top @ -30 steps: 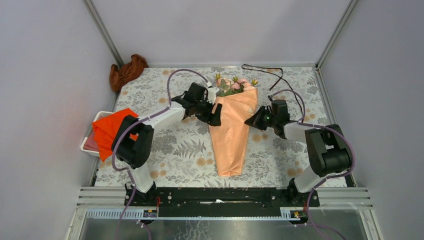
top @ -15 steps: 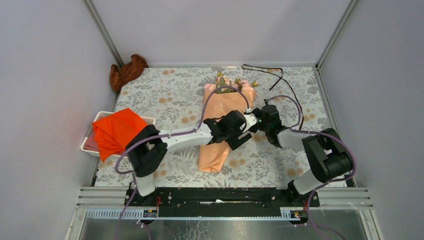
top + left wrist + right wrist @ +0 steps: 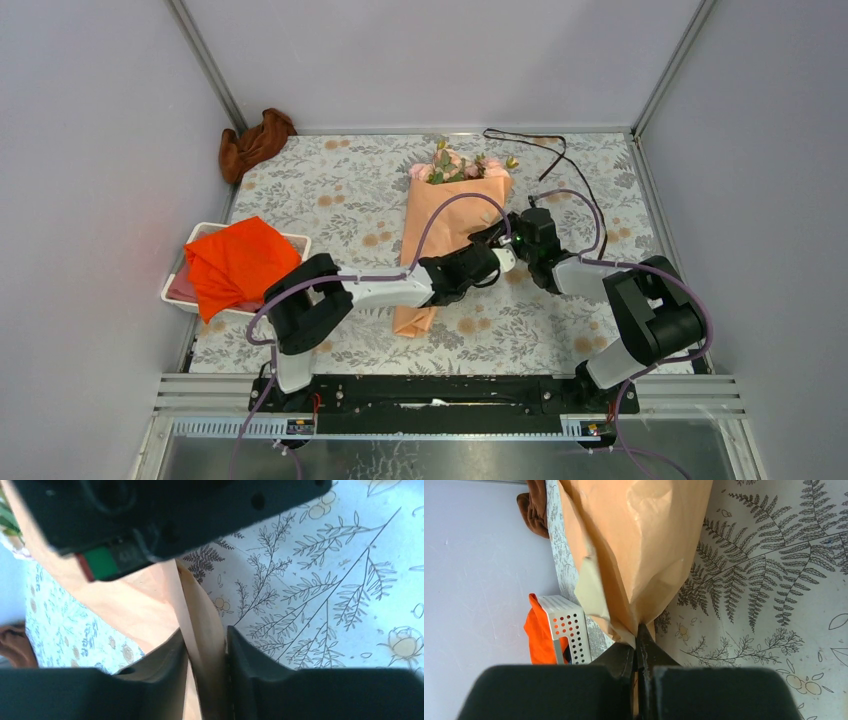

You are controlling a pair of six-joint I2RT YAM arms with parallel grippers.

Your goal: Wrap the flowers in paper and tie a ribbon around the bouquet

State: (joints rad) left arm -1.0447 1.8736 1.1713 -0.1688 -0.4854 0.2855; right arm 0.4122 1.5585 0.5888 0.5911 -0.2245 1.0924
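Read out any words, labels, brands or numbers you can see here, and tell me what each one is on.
No readable text anywhere.
On the black housing, a green patch: faint marks, too blurred to read.
On the paper and the tablecloth: no writing, only a plant print on the cloth.

- The bouquet (image 3: pixel 455 228) lies at mid-tabletop, with its flowers (image 3: pixel 462 167) toward the far edge and the tip of the paper (image 3: pixel 412 318) cone toward the near edge.
- The left gripper (image 3: pixel 495 262) and right gripper (image 3: pixel 508 240) meet at the paper's right side, and the left arm crosses the cone.
- The ribbon (image 3: pixel 545 150) lies near the far right corner.
- A brown cloth (image 3: pixel 255 140) sits at the far left corner.
- A white basket (image 3: pixel 172 292) holding an orange cloth (image 3: pixel 235 265) sits at the left edge.
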